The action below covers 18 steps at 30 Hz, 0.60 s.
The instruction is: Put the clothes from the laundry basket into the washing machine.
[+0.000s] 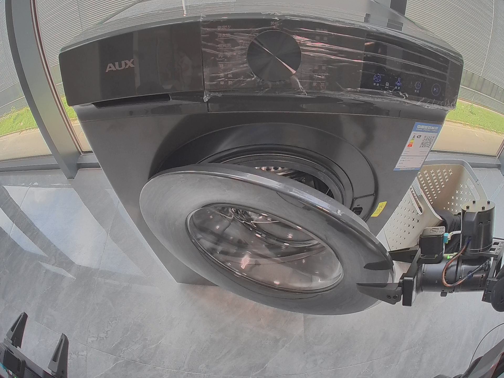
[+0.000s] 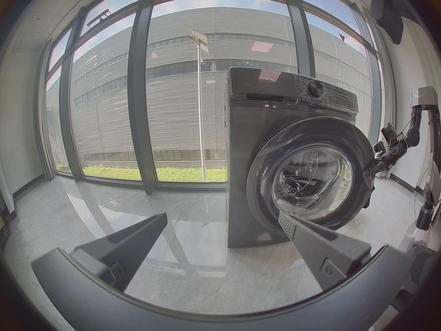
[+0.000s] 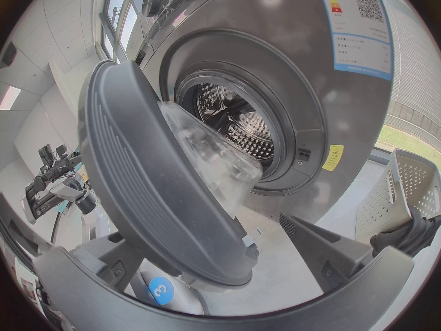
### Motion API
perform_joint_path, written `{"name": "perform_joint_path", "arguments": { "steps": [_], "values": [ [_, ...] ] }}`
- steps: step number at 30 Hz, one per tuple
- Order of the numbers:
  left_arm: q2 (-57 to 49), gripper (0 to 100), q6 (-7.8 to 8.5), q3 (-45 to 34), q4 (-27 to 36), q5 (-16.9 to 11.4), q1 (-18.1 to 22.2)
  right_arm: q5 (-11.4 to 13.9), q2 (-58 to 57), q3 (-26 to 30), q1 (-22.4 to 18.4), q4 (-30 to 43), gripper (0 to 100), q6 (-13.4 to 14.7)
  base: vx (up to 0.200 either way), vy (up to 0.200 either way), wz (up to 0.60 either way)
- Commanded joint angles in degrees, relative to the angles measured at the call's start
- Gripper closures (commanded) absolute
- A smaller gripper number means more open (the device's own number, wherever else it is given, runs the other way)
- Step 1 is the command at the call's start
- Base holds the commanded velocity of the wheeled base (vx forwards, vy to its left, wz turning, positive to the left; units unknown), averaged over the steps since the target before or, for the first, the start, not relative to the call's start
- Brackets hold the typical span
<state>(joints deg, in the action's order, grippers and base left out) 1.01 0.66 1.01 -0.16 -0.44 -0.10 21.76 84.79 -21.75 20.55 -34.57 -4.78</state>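
Observation:
The grey washing machine [image 1: 131, 137] stands ahead with its round door [image 1: 173, 211] swung partly open. The steel drum [image 3: 229, 120] behind it looks bare. My right gripper [image 1: 374, 276] is at the door's right rim, open, one finger on each side of the rim [image 3: 206, 253]. A white laundry basket [image 1: 451, 185] sits to the machine's right, just behind my right arm. Dark clothes [image 3: 409, 235] hang over its edge. Low at the left, my left gripper [image 1: 38, 342] is open with nothing in it, and faces the machine [image 2: 257, 129] from a distance.
Glossy grey floor tiles [image 1: 79, 269] spread out in front and to the left. Tall windows [image 2: 179, 93] and a grey pillar [image 1: 37, 80] stand behind the machine. The open door juts out over the floor in front of the drum.

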Motion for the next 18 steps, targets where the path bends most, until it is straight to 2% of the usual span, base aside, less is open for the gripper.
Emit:
{"name": "perform_joint_path", "arguments": {
  "steps": [1, 2, 14, 18],
  "values": [
    [-0.92, 0, -0.04, -0.84, -0.02, 0.0, 0.01, 0.04, 2.84, -0.84, 0.8, -0.06, 0, -0.06, -0.2, 0.0, 0.0],
    [-0.84, 0, -0.04, -0.84, -0.02, 0.0, 0.01, 0.04, 3.02, -0.58, 1.51, -0.06, 0, -0.06, -0.2, 0.0, 0.0],
    [-0.92, 0, 0.04, -0.84, -0.02, 0.0, 0.01, 0.39, -2.61, 5.31, 5.64, 0.03, 0, 0.3, 0.0, 0.0, 0.0],
    [-0.92, 0, 0.04, -0.84, -0.02, 0.0, 0.01, 0.12, -4.45, 5.58, 5.37, 0.03, 0, 0.21, 0.0, 0.0, 0.0]
  ]
}}
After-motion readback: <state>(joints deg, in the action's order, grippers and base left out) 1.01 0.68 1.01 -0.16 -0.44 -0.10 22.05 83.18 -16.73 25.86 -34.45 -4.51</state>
